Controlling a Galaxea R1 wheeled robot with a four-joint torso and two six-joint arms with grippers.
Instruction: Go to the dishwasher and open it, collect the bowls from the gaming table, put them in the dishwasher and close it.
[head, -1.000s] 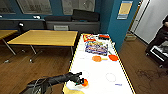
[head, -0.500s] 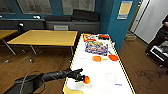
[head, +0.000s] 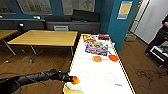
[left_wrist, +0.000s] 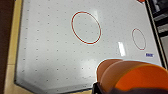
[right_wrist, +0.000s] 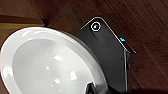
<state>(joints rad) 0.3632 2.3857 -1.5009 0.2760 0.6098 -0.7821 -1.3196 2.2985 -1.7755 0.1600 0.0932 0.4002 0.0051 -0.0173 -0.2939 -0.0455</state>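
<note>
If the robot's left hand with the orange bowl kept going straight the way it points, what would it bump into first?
Probably nothing at first. The left hand, holding a small round orange bowl, points across the glossy white gaming table, which looks bare that way apart from the painted red circles. Depth is hard to judge.

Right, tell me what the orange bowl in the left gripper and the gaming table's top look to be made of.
Orange bowl: likely plastic, going by its even bright colour, matte look and thin rim, though the material is not certain. Gaming table top: a hard glossy white sheet, perhaps laminate or acrylic; it mirrors the ceiling lights and carries rows of tiny holes and printed red circles.
</note>
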